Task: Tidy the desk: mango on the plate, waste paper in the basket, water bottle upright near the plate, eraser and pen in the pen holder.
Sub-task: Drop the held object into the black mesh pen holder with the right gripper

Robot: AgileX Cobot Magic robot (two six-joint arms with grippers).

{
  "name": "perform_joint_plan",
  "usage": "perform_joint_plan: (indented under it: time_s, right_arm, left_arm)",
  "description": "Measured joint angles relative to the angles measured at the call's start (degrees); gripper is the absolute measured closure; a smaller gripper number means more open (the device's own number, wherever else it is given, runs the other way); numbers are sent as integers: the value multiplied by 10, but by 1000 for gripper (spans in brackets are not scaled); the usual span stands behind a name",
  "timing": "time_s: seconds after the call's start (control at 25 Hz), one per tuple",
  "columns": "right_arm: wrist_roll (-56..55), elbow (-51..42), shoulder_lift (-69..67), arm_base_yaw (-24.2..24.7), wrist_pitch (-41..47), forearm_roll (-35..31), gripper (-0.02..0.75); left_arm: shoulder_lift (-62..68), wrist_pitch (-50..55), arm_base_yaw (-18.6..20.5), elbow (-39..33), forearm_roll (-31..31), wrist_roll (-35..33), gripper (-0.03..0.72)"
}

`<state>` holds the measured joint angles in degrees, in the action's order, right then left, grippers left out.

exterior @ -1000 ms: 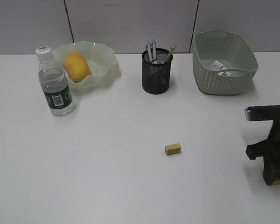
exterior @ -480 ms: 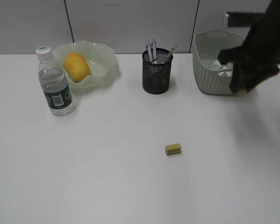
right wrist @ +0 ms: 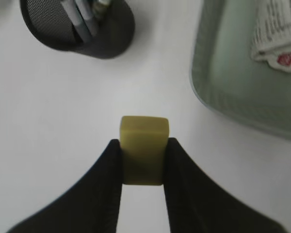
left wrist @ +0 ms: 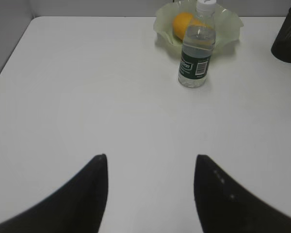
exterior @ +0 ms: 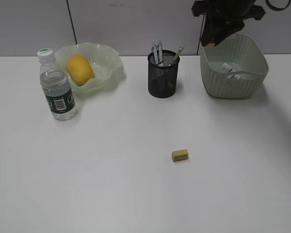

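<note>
In the exterior view the right end effector (exterior: 211,41) hangs high over the near-left rim of the basket (exterior: 233,65), the pen holder (exterior: 163,74) below it and to its left. Its fingers are too dark to read here. A small yellowish eraser-like block (exterior: 180,155) lies on the desk (exterior: 111,184), well apart from it and toward the camera. From the left wrist, the left end effector (left wrist: 150,167) stands apart and empty above bare desk, with the upright water bottle (left wrist: 197,53) far ahead of it, just before the plate (left wrist: 233,22) holding the mango (left wrist: 182,22). From the right wrist, the end effector is clamped on the eraser (right wrist: 143,145), an olive-yellow rectangular block with softly rounded edges, gripped across its narrow sides with its far end sticking out past the fingertips. The pen holder lies ahead-left, the basket with the waste paper (right wrist: 276,34) ahead-right. I cannot tell whether the block on the desk is a second eraser. The eraser is probably light, slightly rubbery and grippy. The flat sides suit the grip, and it should drop cleanly.
</note>
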<state>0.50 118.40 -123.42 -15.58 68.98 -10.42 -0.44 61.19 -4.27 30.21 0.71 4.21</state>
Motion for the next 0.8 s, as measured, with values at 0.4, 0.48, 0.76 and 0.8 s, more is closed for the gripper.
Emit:
perform_joint_plan:
  time_s: [0.4,0.48,0.76,0.8]
  right_arm:
    - [24,146,-124,-53,-3,-4,521]
    - [32,156,-136,-56,-10,-4,522]
    - [44,167,-147,-56,-72,-3,522]
    - [46,167,-147,-56,-82,-4,522]
  left_arm:
    - [0,0,0,0,0,0,253]
    - [0,0,0,0,0,0,253]
    - [0,0,0,0,0,0,253]
    - [0,0,0,0,0,0,253]
